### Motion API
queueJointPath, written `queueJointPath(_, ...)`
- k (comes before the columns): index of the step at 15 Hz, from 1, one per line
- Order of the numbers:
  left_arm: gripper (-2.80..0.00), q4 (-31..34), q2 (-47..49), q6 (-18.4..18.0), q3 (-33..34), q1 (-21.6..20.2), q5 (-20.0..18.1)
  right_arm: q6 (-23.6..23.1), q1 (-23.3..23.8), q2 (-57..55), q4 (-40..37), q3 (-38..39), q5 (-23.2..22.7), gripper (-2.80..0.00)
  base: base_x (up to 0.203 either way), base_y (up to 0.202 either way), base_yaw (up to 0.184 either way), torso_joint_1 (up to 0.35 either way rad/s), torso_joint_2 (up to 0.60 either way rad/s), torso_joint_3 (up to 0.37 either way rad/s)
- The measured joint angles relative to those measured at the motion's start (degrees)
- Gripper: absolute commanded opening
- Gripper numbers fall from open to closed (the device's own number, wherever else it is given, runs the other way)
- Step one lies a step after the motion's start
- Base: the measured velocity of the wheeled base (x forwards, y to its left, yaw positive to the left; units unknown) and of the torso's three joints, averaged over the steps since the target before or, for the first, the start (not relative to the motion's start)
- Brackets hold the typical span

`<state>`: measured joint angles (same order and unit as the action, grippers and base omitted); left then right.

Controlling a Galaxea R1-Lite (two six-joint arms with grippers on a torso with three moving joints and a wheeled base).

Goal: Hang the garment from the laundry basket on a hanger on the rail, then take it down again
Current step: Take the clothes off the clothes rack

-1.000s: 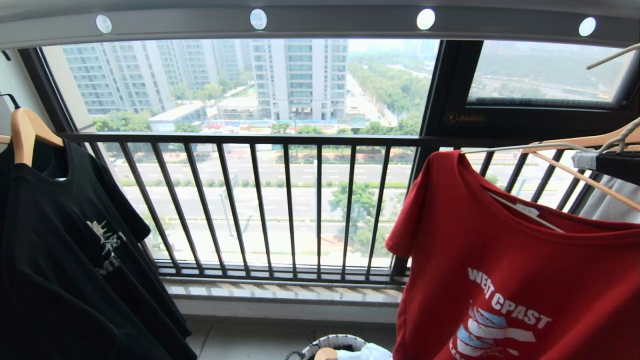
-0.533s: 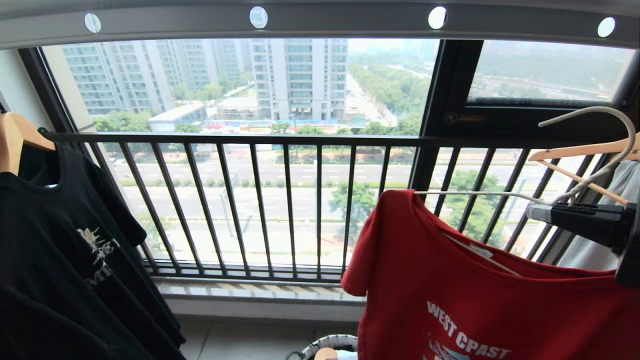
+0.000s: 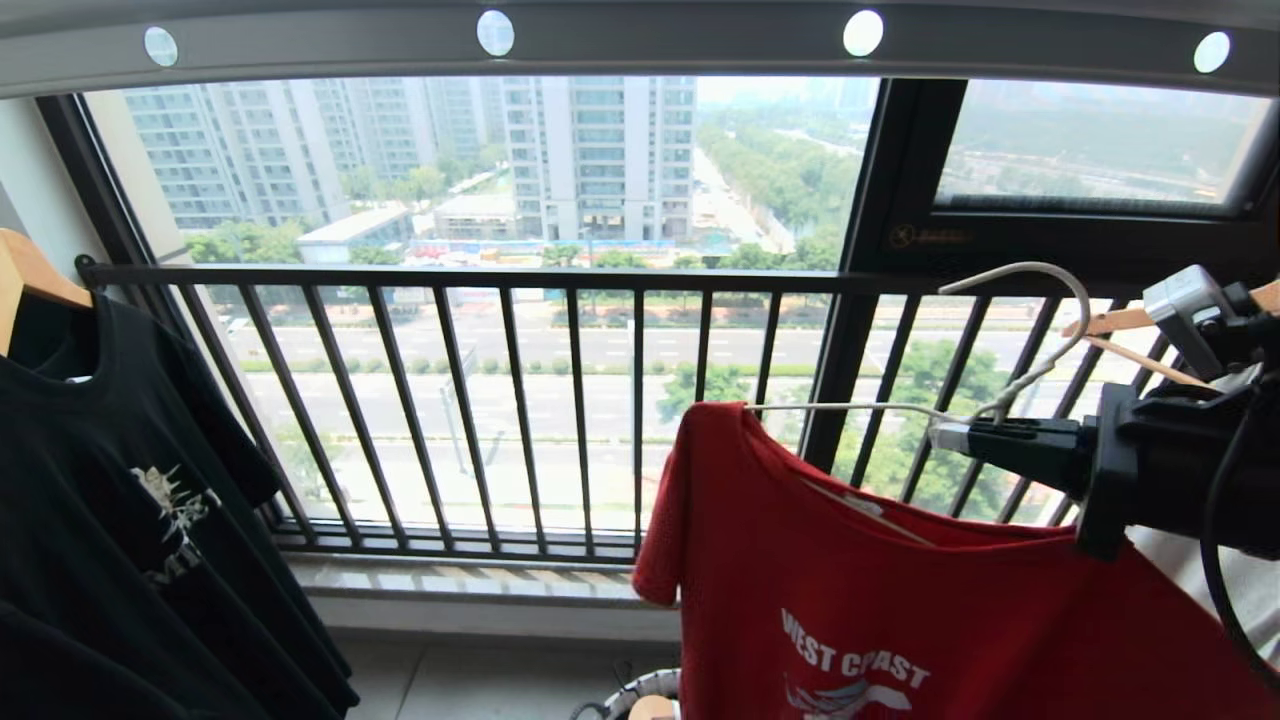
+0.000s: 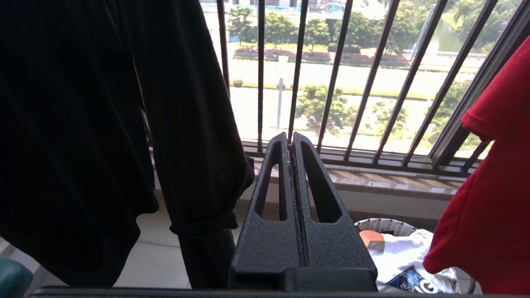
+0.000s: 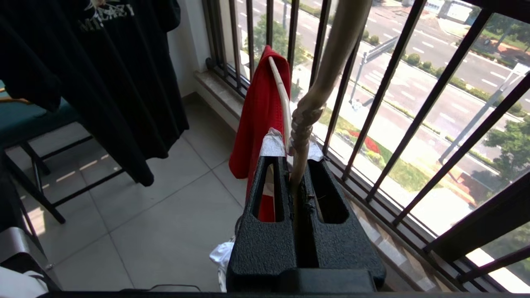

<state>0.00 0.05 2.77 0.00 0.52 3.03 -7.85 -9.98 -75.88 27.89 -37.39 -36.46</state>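
**Red shirt held on its wire hanger, off the rail**

Head view: the garment (image 3: 900, 600), red, reads "WEST COAST" in white above a white and light-blue print; it hangs on the hanger (image 3: 1010, 390), whose hook curves free in the air well below the rail (image 3: 640, 40) with its round holes; the right gripper (image 3: 960, 437) reaches in level from the right, clenched on the hanger's twisted neck; a black T-shirt (image 3: 130, 520) with a pale print hangs at left; the laundry basket (image 3: 645, 690) peeks at the bottom edge.

Left wrist view: the left gripper (image 4: 291, 145) is pressed together, empty, pointing toward the window bars; a white garment (image 4: 401, 256) lies in the basket.

Right wrist view: the neck sits clamped between the fingers (image 5: 269, 198); the black shirt's lettering ends in "…EY", the rest unclear.
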Motion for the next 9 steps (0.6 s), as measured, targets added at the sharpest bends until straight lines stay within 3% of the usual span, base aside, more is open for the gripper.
queueJointPath(3,-2.80,0.0,0.0,0.0,0.0,0.0,0.0,-0.6,-2.5,-6.5,6.4,-1.1,-0.3,-2.80,0.000,0.000,0.000,0.000,0.00,0.000)
queueJointPath(9,-2.80,0.0,0.0,0.0,0.0,0.0,0.0,1.2,-7.0,-12.6,6.9,-1.3,-0.3,-2.80,0.000,0.000,0.000,0.000,0.00,0.000)
